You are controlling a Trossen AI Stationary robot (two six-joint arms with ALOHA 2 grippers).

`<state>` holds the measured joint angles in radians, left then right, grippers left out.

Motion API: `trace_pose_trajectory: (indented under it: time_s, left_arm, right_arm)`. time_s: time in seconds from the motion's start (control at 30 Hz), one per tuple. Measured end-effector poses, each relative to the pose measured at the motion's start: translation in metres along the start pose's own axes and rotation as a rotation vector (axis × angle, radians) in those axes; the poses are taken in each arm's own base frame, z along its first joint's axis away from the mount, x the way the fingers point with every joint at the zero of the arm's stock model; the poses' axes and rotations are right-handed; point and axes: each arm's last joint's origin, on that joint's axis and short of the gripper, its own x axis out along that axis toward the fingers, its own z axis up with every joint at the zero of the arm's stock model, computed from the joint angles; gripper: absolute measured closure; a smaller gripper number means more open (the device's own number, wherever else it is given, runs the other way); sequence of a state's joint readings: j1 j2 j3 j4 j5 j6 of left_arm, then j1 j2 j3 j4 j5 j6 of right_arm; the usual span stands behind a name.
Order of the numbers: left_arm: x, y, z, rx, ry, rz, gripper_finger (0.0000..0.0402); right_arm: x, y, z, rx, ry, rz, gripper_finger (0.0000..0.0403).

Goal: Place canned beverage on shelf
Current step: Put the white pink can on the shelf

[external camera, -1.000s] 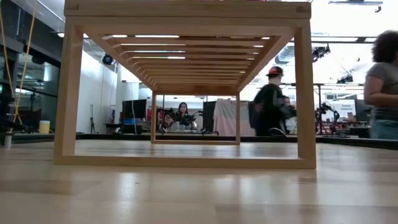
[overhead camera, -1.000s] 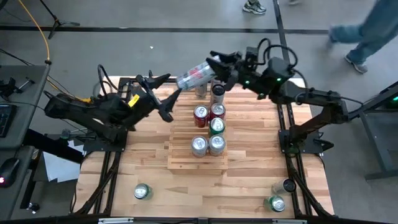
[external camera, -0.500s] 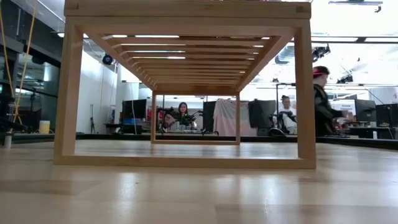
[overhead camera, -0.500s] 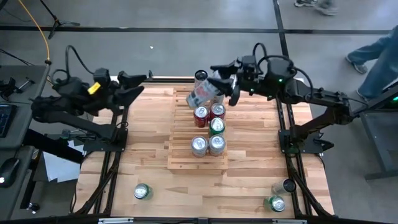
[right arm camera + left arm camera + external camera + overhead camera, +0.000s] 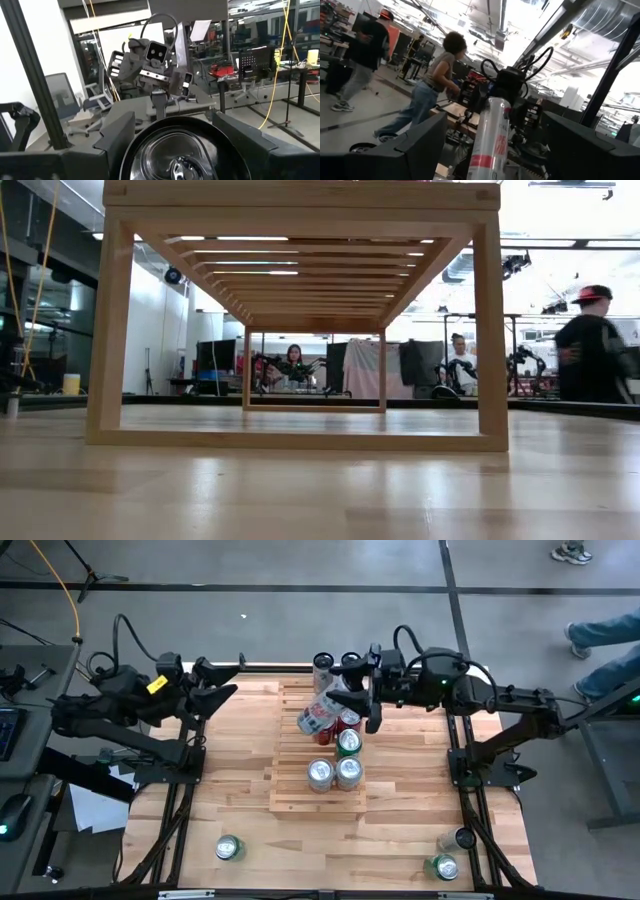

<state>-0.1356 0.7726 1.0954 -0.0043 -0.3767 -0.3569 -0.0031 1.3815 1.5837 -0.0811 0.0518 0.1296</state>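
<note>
my right claw point(image 5: 352, 698): closed across the body of a tall silver drinks can with red print point(image 5: 320, 712), carrying it in the air over the far half of the pale wooden slatted shelf point(image 5: 290, 802); i grip it by the side so its ends stay free for setting down.

my left claw point(image 5: 215, 683): fingers spread wide with nothing between them, parked over the far left corner of the solid wood tabletop point(image 5: 180, 820), well apart from the shelf so it does not crowd the placement.

where the can is: above the shelf, not resting on it, just over the silver-topped red cans point(image 5: 348, 720) that already stand in the middle row.

can's long axis: tilted, neither upright nor flat; from above it runs slantwise across the slats.

which way it points: one end leans toward the shelf's left and near side, the other toward my right claw; i cannot tell which end is the top.

my judgement: it needs tipping upright before it can stand in a free spot.
</note>
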Motion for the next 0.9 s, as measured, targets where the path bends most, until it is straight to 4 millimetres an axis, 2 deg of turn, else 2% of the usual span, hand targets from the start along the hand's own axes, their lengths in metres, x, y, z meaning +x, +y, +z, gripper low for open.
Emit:
trace_pose_trajectory:
  time_s: [0.23,0.43,0.9]
  left_arm:
    - [0.006,-0.001,-0.006,0.007,0.025,-0.003,0.0087]
    - [0.009,0.001,-0.006,-0.036,0.050,-0.069,0.0087]
    - [0.042,0.033,-0.015,-0.097,0.183,-0.140,0.0087]
  right_arm:
    - [0.008,-0.001,-0.011,-0.003,0.057,0.000,0.0164]
    - [0.014,0.001,-0.018,0.000,0.088,0.078,0.0164]
    - [0.023,0.008,-0.026,0.022,0.105,0.138,0.0164]
